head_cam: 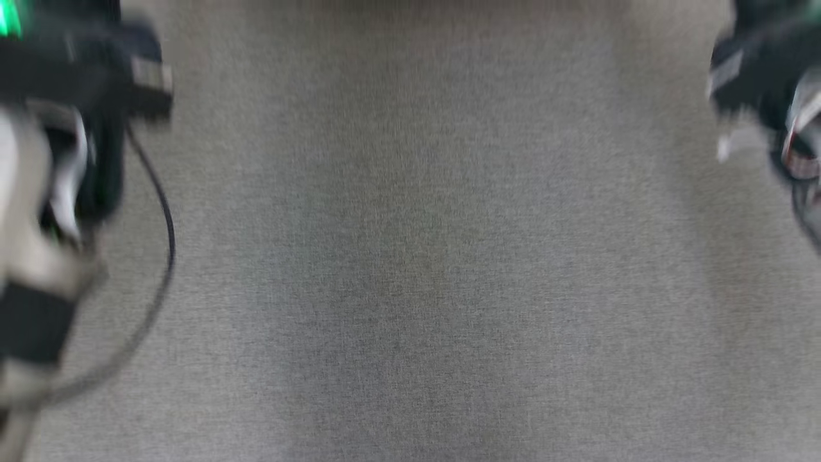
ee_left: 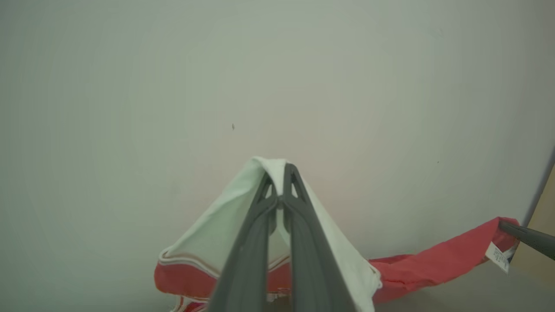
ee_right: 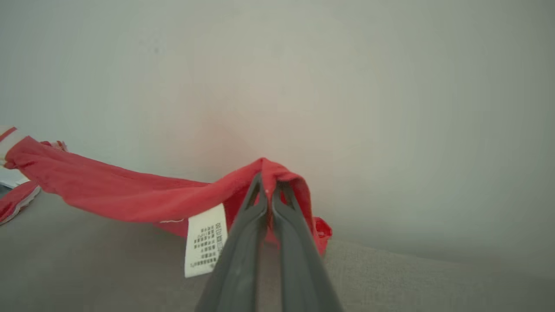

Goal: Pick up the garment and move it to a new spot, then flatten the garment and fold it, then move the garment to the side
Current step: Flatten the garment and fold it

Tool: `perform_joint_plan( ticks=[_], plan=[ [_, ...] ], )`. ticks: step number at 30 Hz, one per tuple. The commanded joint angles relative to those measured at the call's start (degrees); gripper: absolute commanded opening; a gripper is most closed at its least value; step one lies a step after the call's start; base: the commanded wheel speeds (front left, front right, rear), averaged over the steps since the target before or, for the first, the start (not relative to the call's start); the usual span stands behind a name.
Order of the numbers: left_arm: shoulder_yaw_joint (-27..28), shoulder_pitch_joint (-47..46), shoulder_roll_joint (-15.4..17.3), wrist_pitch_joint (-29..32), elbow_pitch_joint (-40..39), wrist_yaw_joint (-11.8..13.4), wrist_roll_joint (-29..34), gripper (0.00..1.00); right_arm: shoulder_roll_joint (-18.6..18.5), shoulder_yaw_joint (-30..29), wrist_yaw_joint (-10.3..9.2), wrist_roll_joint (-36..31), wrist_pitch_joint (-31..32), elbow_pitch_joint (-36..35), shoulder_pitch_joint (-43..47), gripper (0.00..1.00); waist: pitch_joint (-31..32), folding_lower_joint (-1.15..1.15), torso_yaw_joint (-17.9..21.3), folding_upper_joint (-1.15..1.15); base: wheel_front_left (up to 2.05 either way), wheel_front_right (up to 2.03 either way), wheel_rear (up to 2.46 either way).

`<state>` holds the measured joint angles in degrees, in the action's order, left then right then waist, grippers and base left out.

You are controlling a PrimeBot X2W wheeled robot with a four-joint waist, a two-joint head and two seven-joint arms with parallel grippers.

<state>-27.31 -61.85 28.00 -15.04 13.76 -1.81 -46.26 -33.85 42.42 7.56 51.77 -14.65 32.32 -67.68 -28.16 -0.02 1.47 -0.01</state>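
So the left pincer grips the garment by its white edge, the right pincer by a red bunch near the label — it sags between them over the desk, so either thin pinch could slip.

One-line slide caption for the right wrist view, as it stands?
Right gripper shut on a red fold of the garment, white care label dangling alongside, grey surface below.

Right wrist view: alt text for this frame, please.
The right end effector, shut, pinches a fold of the red garment, which stretches left over a grey surface. A white label hangs from it.
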Motion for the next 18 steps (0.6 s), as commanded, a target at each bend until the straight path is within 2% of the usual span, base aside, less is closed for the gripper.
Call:
perform_joint_plan(
  ticks=[1,5,8,13,18],
  plan=[
    [1.5,4.6,0.6,-0.2,-2.6,1.1,0.2,0.00,-1.0,-0.5,-0.16,0.5,-0.3,-1.8,3.7,0.00,4.2,0.02,-0.1,0.01,0.00,0.00,0.00],
    [5.8,19.5,0.7,-0.2,-11.8,4.7,0.4,0.00,-2.5,-3.1,-0.16,0.6,-0.5,-7.5,14.6,0.00,6.8,0.02,0.3,0.01,0.00,0.00,0.00],
    [8.2,29.7,-0.3,-0.2,-16.2,6.4,0.4,0.00,-2.8,-5.3,-0.16,-0.3,-0.5,-11.1,22.6,0.00,8.7,0.02,0.2,0.01,0.00,0.00,0.00],
    [10.7,42.7,-3.3,-0.2,-19.2,7.4,1.0,0.00,-2.4,-9.1,-0.16,-2.8,-0.6,-14.9,35.1,0.00,11.7,0.02,-0.3,0.01,0.00,0.00,0.00],
    [10.7,53.8,-6.0,-0.2,-19.6,7.0,0.8,0.00,-0.2,-13.6,-0.16,-4.0,-0.1,-16.3,46.1,0.00,14.4,0.02,-0.2,0.01,0.00,0.00,0.00]
  ],
)
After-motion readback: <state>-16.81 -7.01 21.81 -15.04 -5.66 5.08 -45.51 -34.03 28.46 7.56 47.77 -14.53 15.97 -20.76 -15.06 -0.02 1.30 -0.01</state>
